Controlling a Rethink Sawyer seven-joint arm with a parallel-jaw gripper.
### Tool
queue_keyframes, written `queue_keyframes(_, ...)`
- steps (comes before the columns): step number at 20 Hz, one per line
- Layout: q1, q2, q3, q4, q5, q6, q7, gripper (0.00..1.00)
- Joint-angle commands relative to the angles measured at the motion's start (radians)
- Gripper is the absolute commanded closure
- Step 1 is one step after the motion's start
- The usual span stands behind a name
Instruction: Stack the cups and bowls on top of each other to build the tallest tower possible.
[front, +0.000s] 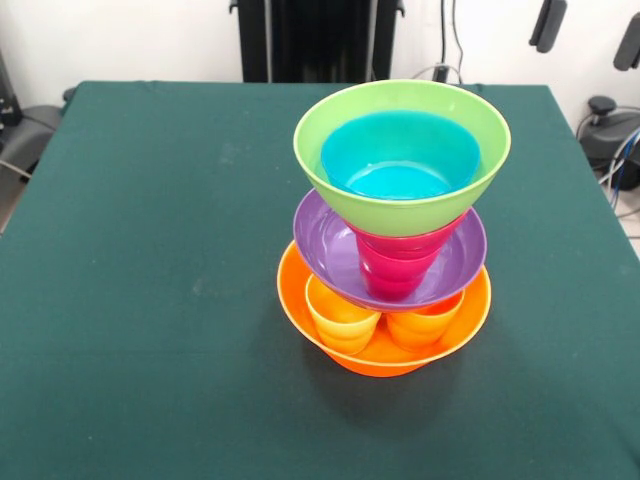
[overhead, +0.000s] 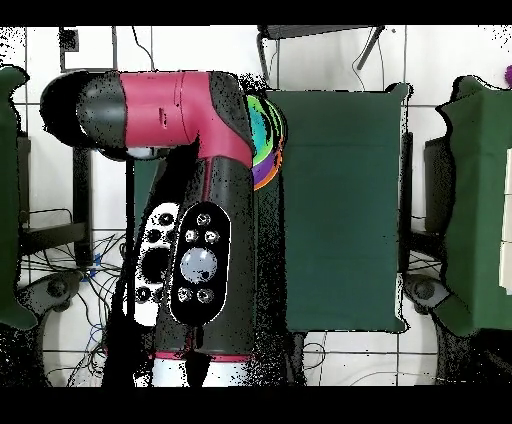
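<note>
tower (front: 390, 240) right of centre on green bench (front: 150, 250) | light blue bowl (front: 400, 155) in lime bowl (front: 340, 170), red cup (front: 395, 268), purple bowl (front: 325, 245), orange bowl (front: 300, 310) holding yellow cup (front: 342, 318), orange cup (front: 422, 325) | overhead: arm (overhead: 190, 150) hides most | claw at top right, open

A dark green cloth covers the bench (front: 150, 300), hanging over its edges. Behind the far edge stands a plain white wall (front: 120, 40), with a black stand (front: 310, 40) against it at the middle. Cables (front: 615, 160) trail off the bench's right edge. From overhead, the floor (overhead: 350, 355) is white tile with dark joints, and more green-covered tables (overhead: 475, 200) stand on either side, with wires (overhead: 90, 270) lying loose on the tiles.
</note>
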Motion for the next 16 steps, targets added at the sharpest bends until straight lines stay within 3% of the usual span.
queue_keyframes(1, -0.024, 0.007, 0.073, 0.205, -0.089, -0.106, -0.078, 0.00)
queue_keyframes(16, -0.040, 0.002, 0.081, 0.262, -0.139, -0.183, -0.089, 0.00)
